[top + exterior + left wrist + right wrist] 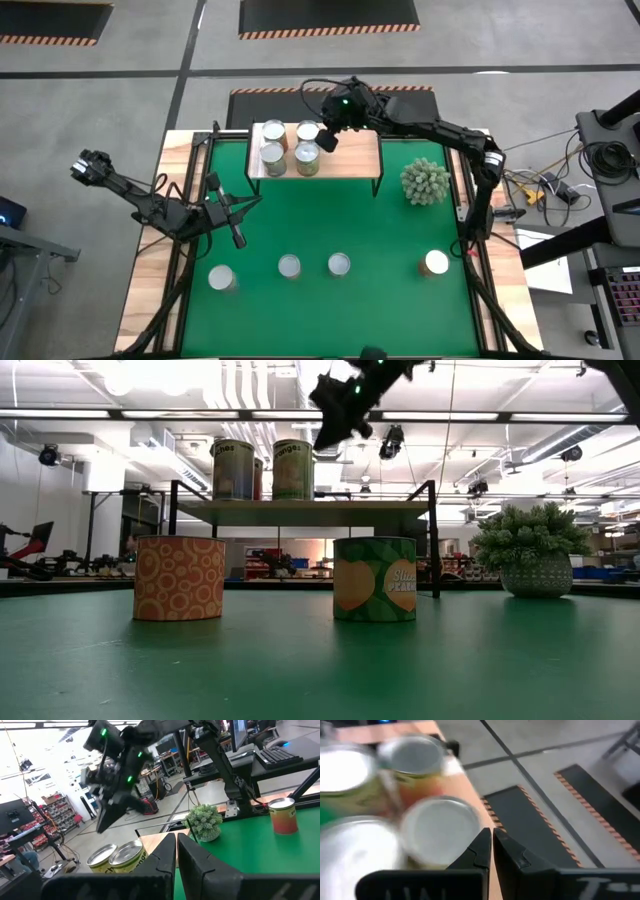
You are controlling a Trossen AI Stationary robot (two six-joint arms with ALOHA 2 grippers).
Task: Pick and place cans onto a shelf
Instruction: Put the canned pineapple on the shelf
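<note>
Four cans point(290, 148) already on shelf point(350, 152); four cans point(339, 264) wait on green mat point(330, 225) before shelf. Right gripper point(327, 140) above shelf, closed, empty. Left gripper point(239, 240) closed, idle near shelf's left.

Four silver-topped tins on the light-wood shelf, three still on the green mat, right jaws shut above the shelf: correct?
Not quite. The high view shows four silver-topped tins still on the green mat, not three. Four do stand on the light-wood shelf, and the right gripper is above it, jaws shut.

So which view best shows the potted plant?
The low view: the plant stands whole and unobstructed in its pot, beside the shelf. The high view shows only its top; the left wrist view shows it farther off; the right wrist view misses it.
</note>
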